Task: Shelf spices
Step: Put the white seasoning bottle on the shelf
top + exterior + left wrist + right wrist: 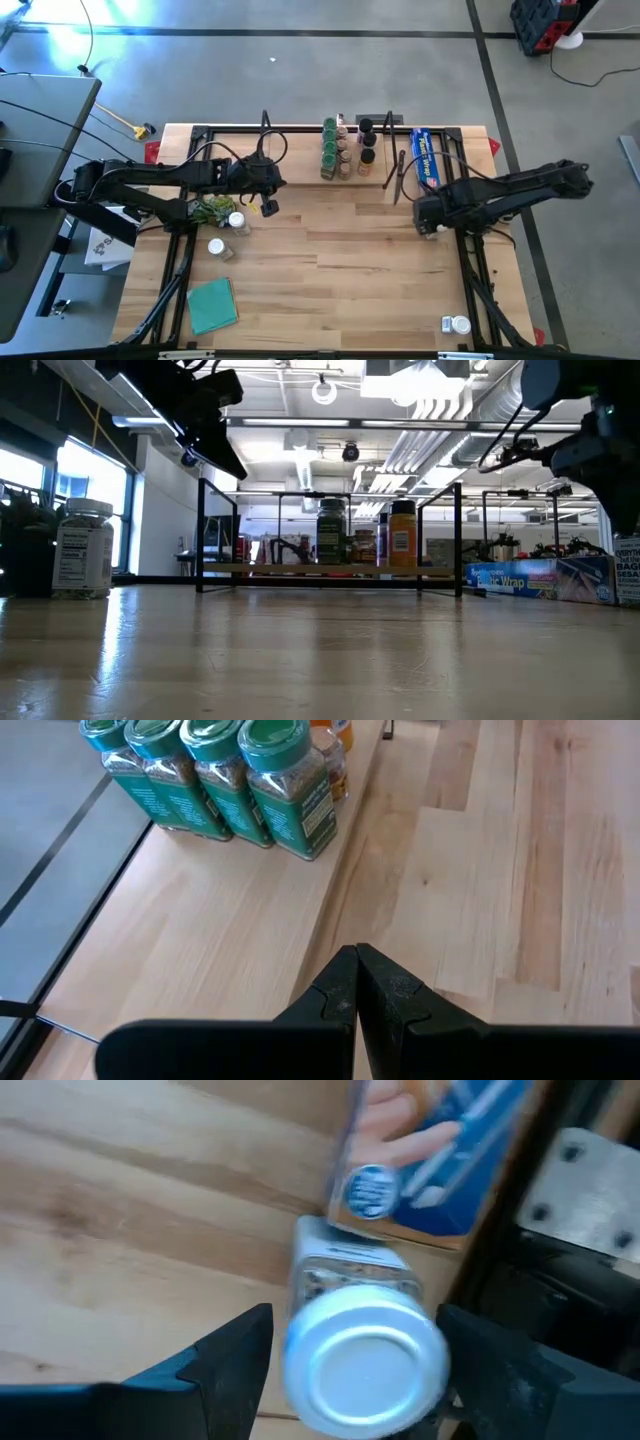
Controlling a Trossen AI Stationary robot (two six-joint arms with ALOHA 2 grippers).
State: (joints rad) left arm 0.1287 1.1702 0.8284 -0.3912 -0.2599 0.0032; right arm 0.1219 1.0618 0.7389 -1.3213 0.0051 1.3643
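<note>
- A white-lidded jar (pixel 457 324) stands upright by the table's (pixel 360 290) near right corner.
- A flat teal square (pixel 212 304) lies near the left edge.
- Another white-lidded jar (pixel 217 247) and a leafy green bunch (pixel 213 210) sit a bit farther back on the left.
- The left gripper (pixel 357 982) is closed on nothing, just above them.
- The right gripper (pixel 355 1355) stands open around a white-lidded spice jar (pixel 360 1330) near the right edge. The fingers are on both sides.
- Just behind it lies a blue box (pixel 425 156). It reads "Wrap".
- The shelf (pixel 300 128) stands along the far edge. Green-lidded spices (pixel 210 775) stand in rows on it.
</note>
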